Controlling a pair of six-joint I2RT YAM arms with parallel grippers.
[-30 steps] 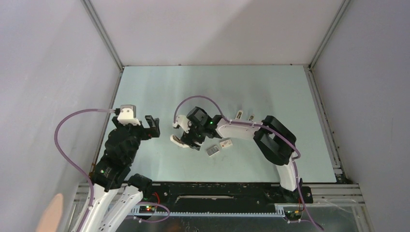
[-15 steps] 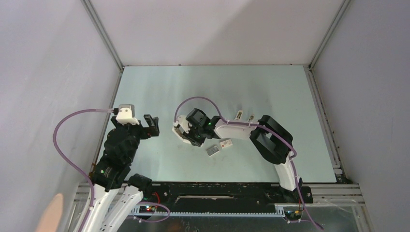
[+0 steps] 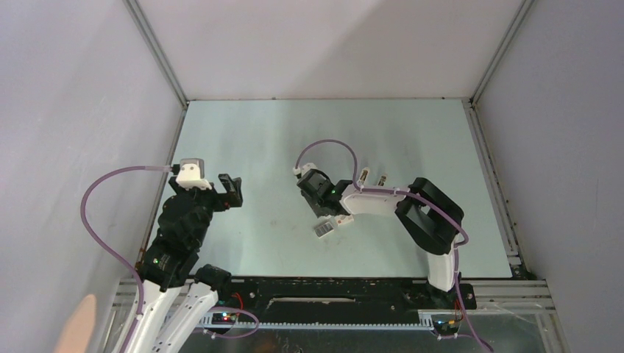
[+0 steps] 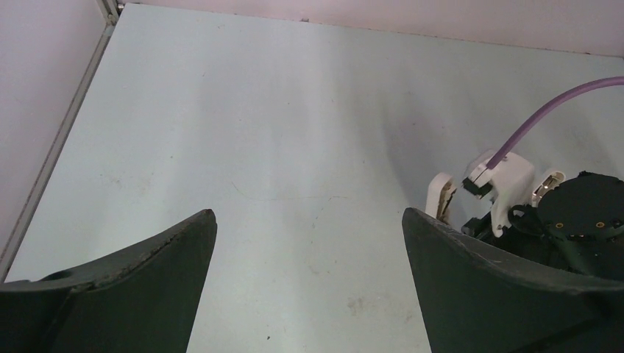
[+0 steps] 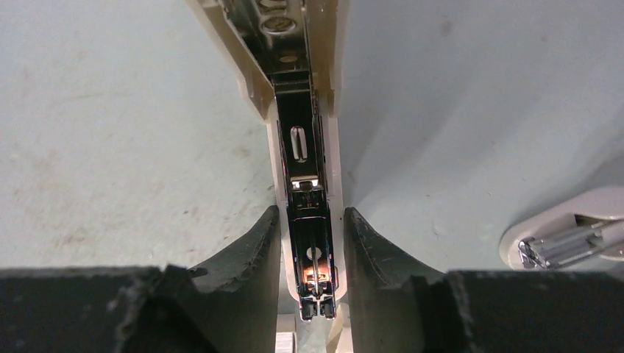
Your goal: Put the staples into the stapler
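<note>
In the right wrist view, the cream stapler (image 5: 303, 140) lies open, its shiny metal channel facing up. My right gripper (image 5: 309, 235) is shut on its sides near the end. From above, the right gripper (image 3: 324, 204) covers most of the stapler. The staples (image 3: 322, 229), a small grey block, lie on the table just in front of that gripper, beside a small white box (image 3: 343, 218). My left gripper (image 3: 232, 188) hovers open over bare table to the left, well apart from them, and its jaws (image 4: 309, 220) hold nothing.
Two whitish elongated pieces (image 3: 364, 175) (image 3: 382, 179) lie behind the right forearm. A rounded whitish piece with metal inside (image 5: 566, 239) sits right of the stapler. Metal frame rails (image 3: 489, 184) edge the pale green table (image 3: 257, 132).
My right gripper has closed on the stapler and swung to the right and turned, taking the stapler with it. The left arm has stayed still.
</note>
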